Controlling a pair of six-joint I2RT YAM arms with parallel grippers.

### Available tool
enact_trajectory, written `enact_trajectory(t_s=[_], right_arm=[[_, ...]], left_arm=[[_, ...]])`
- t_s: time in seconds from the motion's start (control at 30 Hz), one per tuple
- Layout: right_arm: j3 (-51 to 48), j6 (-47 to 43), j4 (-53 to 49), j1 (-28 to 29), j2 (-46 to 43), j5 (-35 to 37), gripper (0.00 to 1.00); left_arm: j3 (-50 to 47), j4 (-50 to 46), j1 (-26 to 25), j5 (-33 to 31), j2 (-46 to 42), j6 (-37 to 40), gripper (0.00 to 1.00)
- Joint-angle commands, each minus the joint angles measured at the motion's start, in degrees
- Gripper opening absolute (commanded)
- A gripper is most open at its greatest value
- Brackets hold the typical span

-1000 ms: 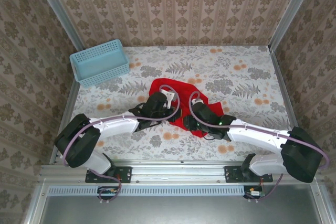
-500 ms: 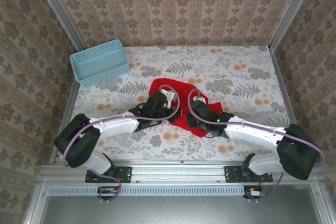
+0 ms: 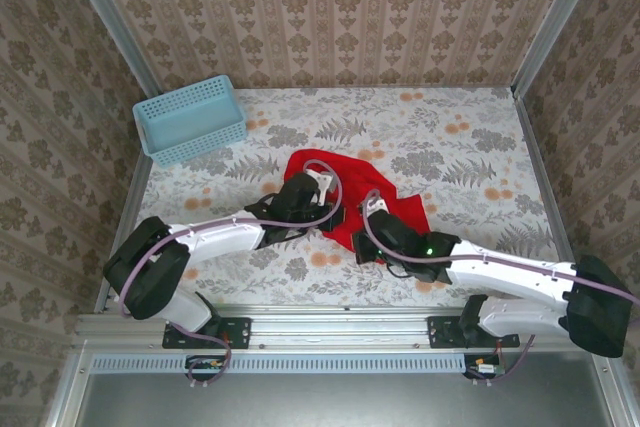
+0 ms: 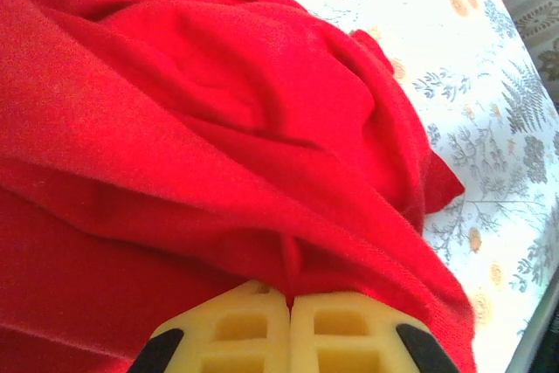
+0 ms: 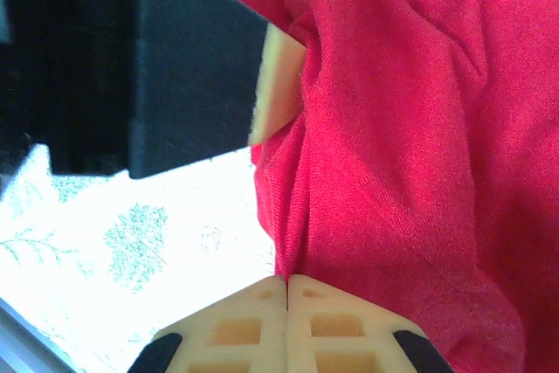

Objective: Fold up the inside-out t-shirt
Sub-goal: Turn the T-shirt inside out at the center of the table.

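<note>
Since the earlier frame the right arm has swung out toward the lower right of the overhead view. The right gripper (image 5: 286, 284) has drawn slightly toward the bottom edge, and its jaws are now pinched together on a fold of the red t-shirt (image 3: 335, 169). The left gripper (image 4: 290, 299) is clamped just as tightly on a ridge of the cloth close beside it. The shirt lies bunched at the centre of the floral table (image 3: 460, 137). This looks like the grasping step before spreading. Next, both arms would need to lift and draw apart to flatten the garment.
</note>
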Motion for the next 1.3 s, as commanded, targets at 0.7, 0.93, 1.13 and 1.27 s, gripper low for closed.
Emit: enact_trajectory(t_s=[0.7,0.93,1.13,1.27], right_arm=[[-3.5,-1.1,2.0,-5.0,-3.0,-8.1,0.5],[-0.4,-1.7,-1.4,-4.3,4.4,0.9,0.57],[2.9,-2.0,-2.0,-4.4,6.3,4.4,0.28],[2.4,-2.3,0.5,-4.4,3.5,0.4,0.09]], left_arm=[[-4.7,-11.7,-8.9,-13.2,-13.7,1.6,0.46],[-8.0,-5.5,-8.4,-11.7,-13.7,-1.5,0.48],[-7.9,-2.5,-9.5,-9.0,-10.9,-1.7,0.5],[-6.3,-1.8,-10.4,-8.1,-8.2,-1.8,0.52]])
